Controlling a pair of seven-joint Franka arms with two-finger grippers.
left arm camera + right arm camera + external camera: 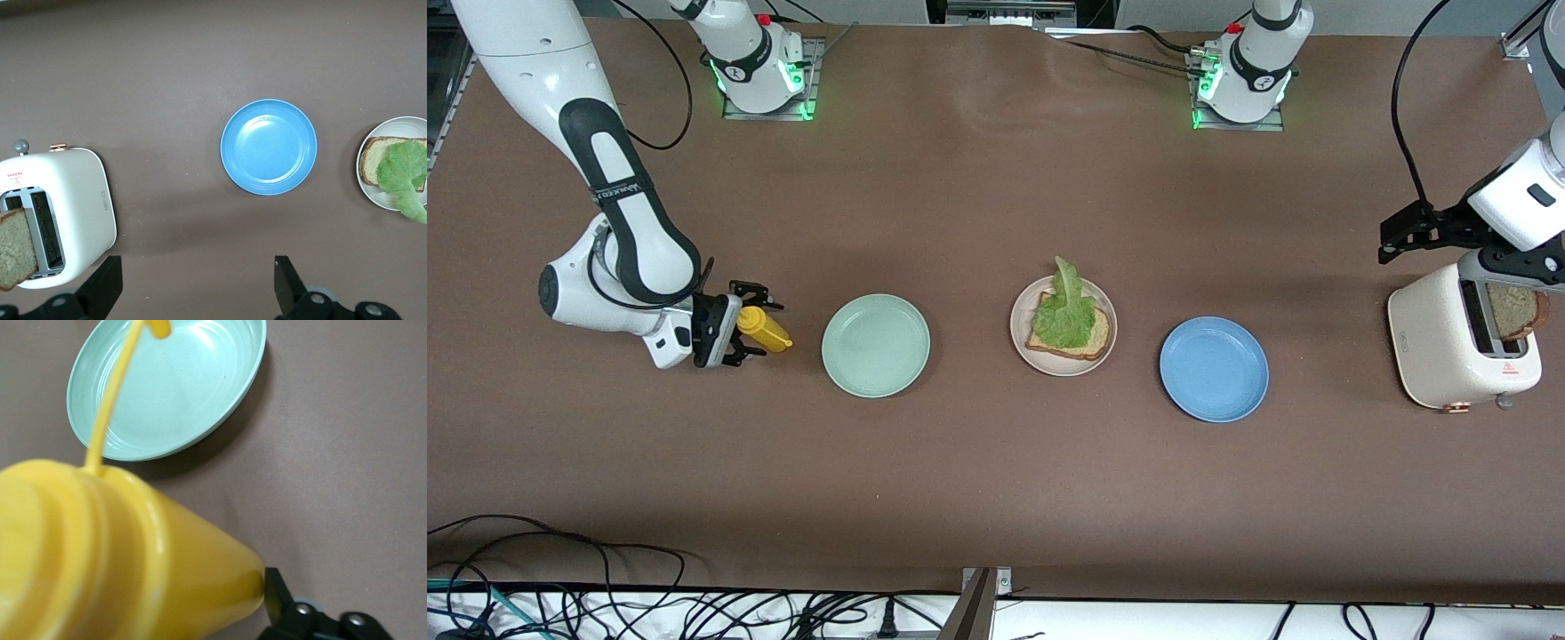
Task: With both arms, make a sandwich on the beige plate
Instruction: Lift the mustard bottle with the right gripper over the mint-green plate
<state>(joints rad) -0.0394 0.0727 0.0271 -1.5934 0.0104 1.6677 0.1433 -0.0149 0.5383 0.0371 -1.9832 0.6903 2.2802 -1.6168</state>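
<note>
Lettuce leaf [1065, 311] on bread slice [1080, 336], tip pointing toward bases; left tool [193, 283] spread; right tool [745, 333] around yellow bottle [763, 328].

Both arms: right gripper [749, 331] low at right arm's end, jaws w/ yellow bottle [763, 328] between; left gripper [193, 283] raised, fingers spread wide.

Non-task items on brown worktop [978, 480]: mint-green plate [876, 345] toward right arm's end, yellow squeeze bottle [763, 328] lying just beside it. Blue plate [1214, 369] toward left arm's end; white toaster [1449, 351] near that edge, slots up.
</note>
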